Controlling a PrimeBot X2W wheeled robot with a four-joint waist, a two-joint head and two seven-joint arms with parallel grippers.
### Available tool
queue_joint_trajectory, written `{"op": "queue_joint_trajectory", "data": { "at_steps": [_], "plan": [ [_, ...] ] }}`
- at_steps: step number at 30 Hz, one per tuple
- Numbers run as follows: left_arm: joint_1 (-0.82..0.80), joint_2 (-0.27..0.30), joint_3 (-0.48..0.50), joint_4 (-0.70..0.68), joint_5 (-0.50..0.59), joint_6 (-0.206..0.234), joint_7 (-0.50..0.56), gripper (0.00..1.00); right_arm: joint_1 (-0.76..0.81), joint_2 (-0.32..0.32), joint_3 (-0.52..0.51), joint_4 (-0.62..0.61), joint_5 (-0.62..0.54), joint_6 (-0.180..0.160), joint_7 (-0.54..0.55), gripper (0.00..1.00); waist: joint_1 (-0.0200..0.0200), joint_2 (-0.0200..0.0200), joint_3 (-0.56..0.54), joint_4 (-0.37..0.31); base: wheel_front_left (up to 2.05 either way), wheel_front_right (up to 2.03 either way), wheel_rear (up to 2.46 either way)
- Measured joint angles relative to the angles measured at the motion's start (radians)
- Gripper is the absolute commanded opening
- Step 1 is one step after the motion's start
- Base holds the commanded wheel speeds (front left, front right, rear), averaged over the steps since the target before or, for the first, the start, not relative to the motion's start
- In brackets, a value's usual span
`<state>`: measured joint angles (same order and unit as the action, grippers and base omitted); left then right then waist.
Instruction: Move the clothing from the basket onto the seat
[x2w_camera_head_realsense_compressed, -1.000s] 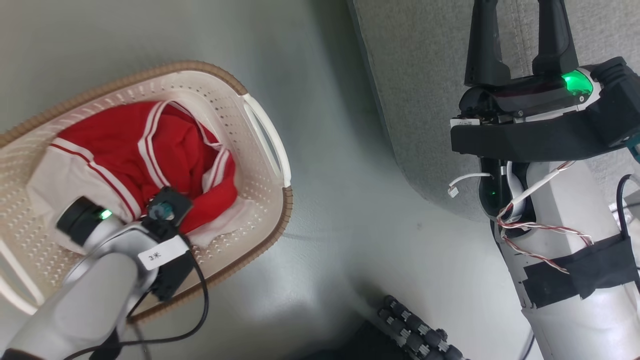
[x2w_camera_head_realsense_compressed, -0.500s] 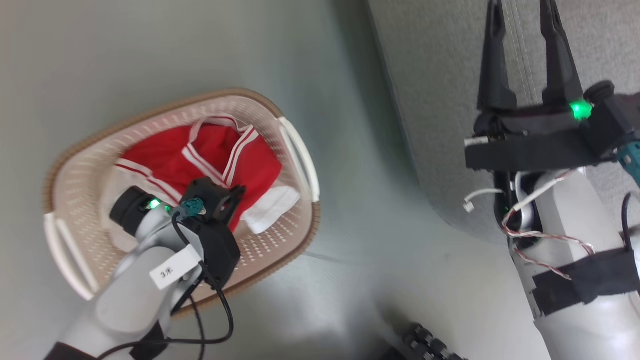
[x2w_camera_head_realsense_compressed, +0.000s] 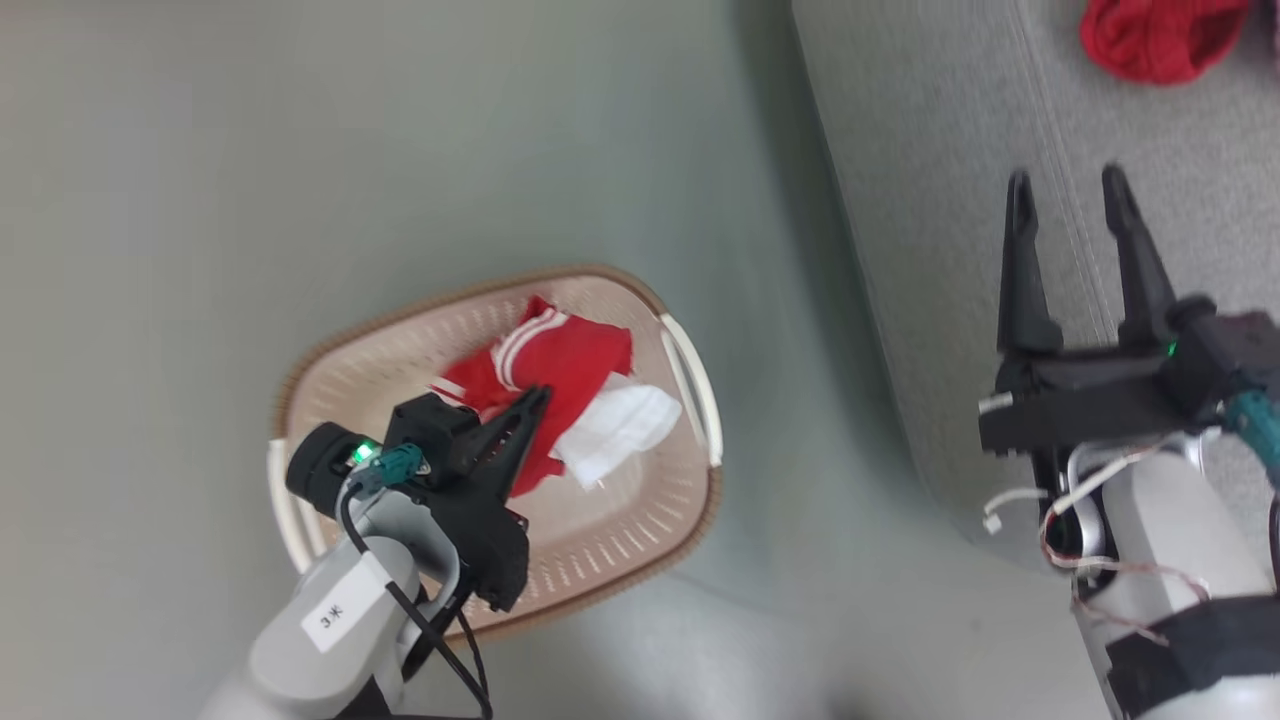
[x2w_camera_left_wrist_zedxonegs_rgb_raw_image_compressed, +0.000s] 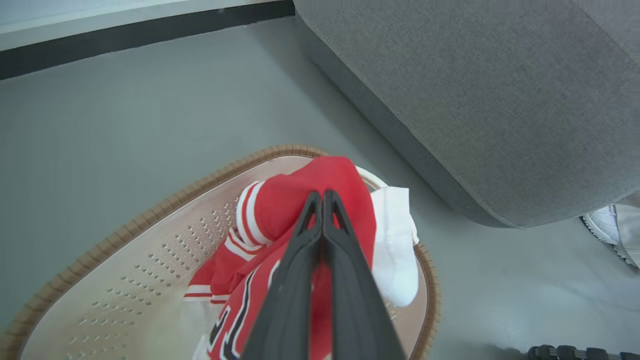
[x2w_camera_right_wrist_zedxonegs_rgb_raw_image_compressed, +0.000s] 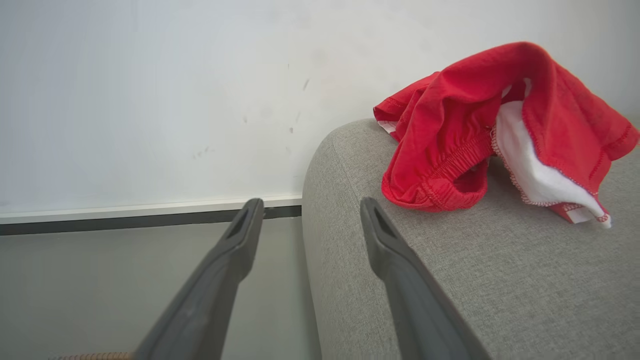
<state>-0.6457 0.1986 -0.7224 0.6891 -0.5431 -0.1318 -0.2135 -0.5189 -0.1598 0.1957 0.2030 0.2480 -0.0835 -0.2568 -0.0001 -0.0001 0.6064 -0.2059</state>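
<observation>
The cream basket with a brown rim stands on the floor left of the grey sofa. My left gripper is shut on the red jersey, which hangs bunched from the fingertips above the basket floor. White trim and black digits show on the jersey, with white lining drooping beside it. My right gripper hovers open over the sofa's edge, nothing between its fingers. Another red garment with white lining lies on the sofa, ahead of the right gripper.
Grey-green floor surrounds the basket. A white wall with a dark baseboard runs behind the sofa's end. A person's white shoe rests on the floor by the sofa's corner. A dark part of my base sits low by the floor.
The head camera has pulled back, so the basket looks smaller and the second garment comes into view. My left gripper has risen from the pile with the jersey gathered in it.
</observation>
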Motion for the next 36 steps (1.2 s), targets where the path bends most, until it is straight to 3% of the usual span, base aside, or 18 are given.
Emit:
{"op": "queue_joint_trajectory", "data": {
  "at_steps": [20, 36],
  "plan": [
    [0.04, -0.028, 0.003, -0.052, -0.027, 0.0, -0.031, 0.0, 0.174, -0.003, -0.007, 0.034, -0.002, 0.005, 0.0, 1.0, -0.0001, 0.0, -0.308, 0.124, 0.0, 0.0, 0.0],
    [0.037, -0.025, 0.011, -0.084, -0.075, 0.0, -0.036, 0.0, 0.305, 0.021, 0.035, 0.09, -0.002, 0.038, 0.0, 1.0, 0.0, 0.0, -0.552, 0.196, 0.0, 0.0, 0.0]
  ]
}}
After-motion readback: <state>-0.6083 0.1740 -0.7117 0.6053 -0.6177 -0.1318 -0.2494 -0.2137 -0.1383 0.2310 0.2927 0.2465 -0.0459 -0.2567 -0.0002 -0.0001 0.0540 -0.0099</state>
